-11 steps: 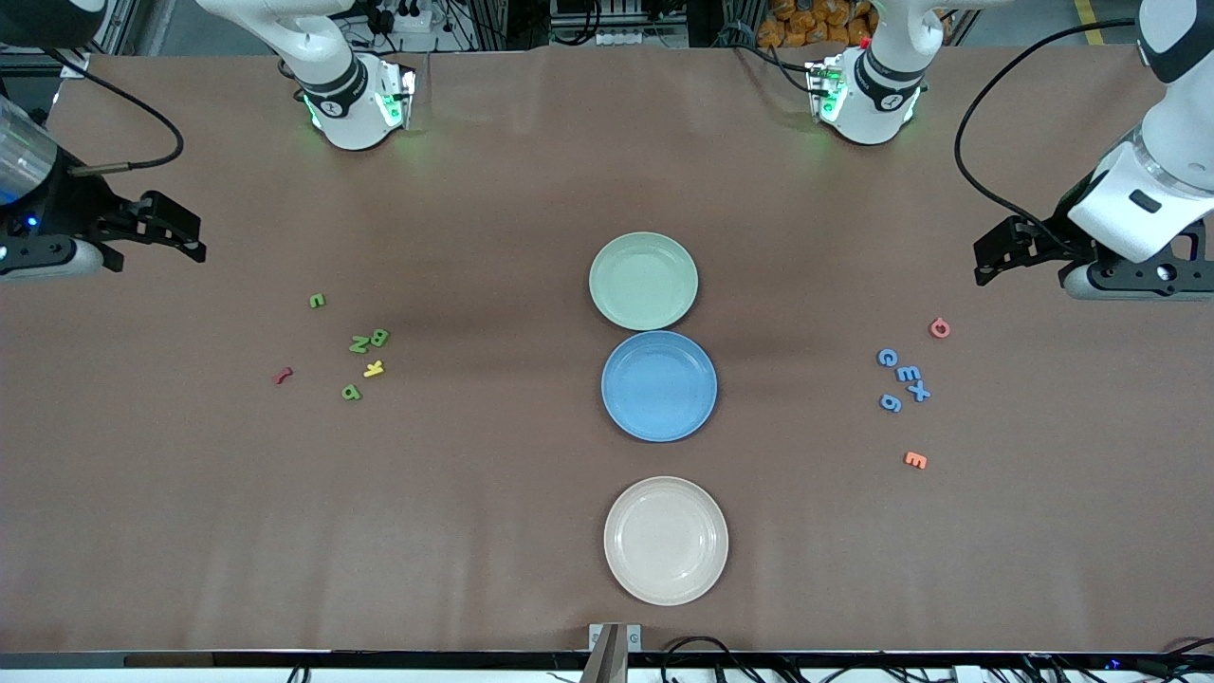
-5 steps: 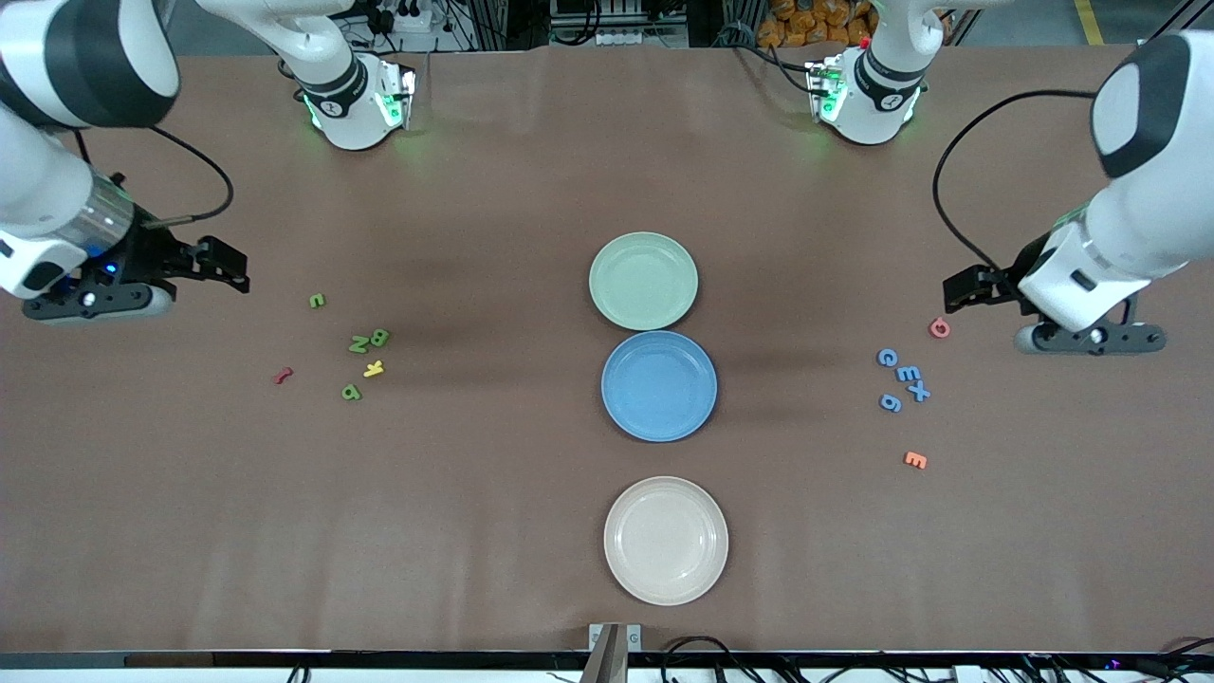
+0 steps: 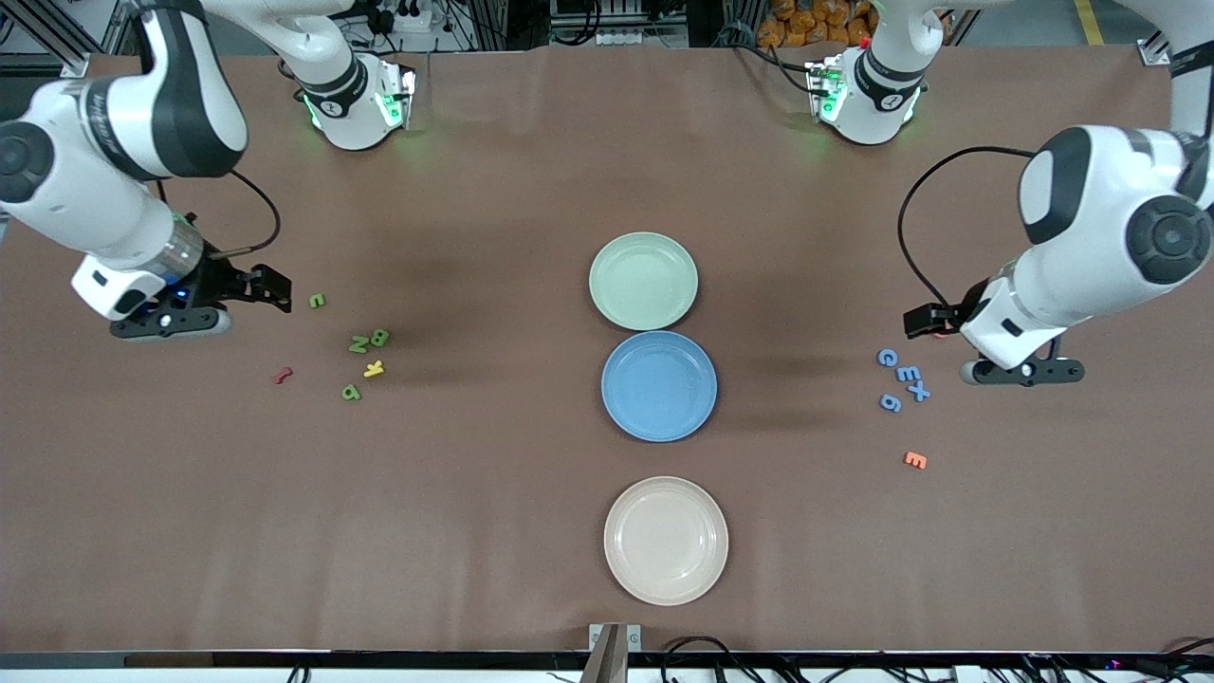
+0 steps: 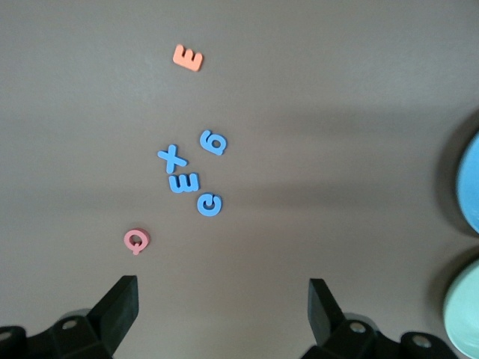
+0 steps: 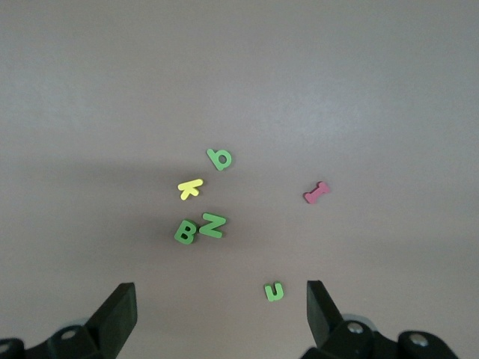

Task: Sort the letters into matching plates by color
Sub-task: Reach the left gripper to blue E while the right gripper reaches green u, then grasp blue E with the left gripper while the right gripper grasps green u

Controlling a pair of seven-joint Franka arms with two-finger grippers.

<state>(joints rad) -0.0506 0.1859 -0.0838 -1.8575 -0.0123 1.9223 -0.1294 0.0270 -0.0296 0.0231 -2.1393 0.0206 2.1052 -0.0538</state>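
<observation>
Four green letters (image 3: 358, 344) lie toward the right arm's end, also in the right wrist view (image 5: 213, 224). My right gripper (image 3: 277, 289) is open and empty, high beside the green u (image 5: 275, 291). Four blue letters (image 3: 903, 379) lie toward the left arm's end, also in the left wrist view (image 4: 184, 182). My left gripper (image 3: 917, 322) is open and empty, high over a pink Q (image 4: 136, 240) beside them. The pale green plate (image 3: 643, 281) and the blue plate (image 3: 659, 385) sit empty mid-table, the blue one nearer the camera.
A yellow K (image 3: 374, 369) and a red piece (image 3: 283, 376) lie among the green letters. An orange E (image 3: 915, 460) lies nearer the camera than the blue letters. A beige plate (image 3: 666, 540) sits nearest the camera.
Both arms have swung inward from the table's ends and come down, the right gripper up to the green u, the left gripper over the pink Q. No letter has moved.
</observation>
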